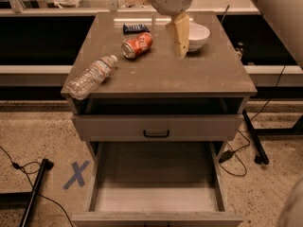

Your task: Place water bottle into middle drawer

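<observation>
Gripper point(179, 40) upper centre beside white bowl point(200, 35), holding nothing, fully open; water bottle point(92, 77) lying left on cabinet top point(189, 74); middle drawer point(156, 198) open below to receive it

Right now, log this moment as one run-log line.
tool: above cabinet top, beside white bowl | water bottle: lying at top's left edge, untouched | middle drawer: open, bottle not inside

No wording could be read on the water bottle point(92, 76), the orange can point(137, 45) or the blue packet point(136, 28). The only sign was a blue X point(76, 174) taped on the floor left of the middle drawer point(156, 197). The hand point(179, 37) hung over the far side of the bench point(189, 74).
</observation>
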You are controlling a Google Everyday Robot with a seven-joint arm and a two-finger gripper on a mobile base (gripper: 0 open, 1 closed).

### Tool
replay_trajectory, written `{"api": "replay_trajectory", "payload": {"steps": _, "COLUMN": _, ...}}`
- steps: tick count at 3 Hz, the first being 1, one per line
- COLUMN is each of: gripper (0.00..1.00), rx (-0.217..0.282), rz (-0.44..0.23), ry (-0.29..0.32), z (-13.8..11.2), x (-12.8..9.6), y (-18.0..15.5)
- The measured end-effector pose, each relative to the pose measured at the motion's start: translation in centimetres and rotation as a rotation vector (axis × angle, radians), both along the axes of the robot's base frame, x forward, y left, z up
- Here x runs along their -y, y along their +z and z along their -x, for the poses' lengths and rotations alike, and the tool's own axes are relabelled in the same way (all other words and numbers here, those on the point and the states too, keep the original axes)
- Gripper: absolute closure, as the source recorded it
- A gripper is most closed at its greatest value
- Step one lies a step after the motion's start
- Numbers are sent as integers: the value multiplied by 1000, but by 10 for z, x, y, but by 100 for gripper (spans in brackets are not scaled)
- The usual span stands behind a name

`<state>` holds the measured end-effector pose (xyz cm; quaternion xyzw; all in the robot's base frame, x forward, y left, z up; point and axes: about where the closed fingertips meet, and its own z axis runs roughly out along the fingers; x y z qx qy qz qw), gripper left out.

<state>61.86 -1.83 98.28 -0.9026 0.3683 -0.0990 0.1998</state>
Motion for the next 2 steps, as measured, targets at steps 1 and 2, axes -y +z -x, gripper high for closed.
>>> {"api": "replay_trajectory", "payload": {"steps": 1, "gripper": 0, "rx": -84, "rz": 143, "ry": 158, "z": -28, "x": -24, "y": -43}}
{"api": "replay_trajectory", "payload": {"steps": 2, "gripper": 0, "rx": -148, "rz": 186, "ry": 267, "z": -43, "x": -54, "y": -85}}
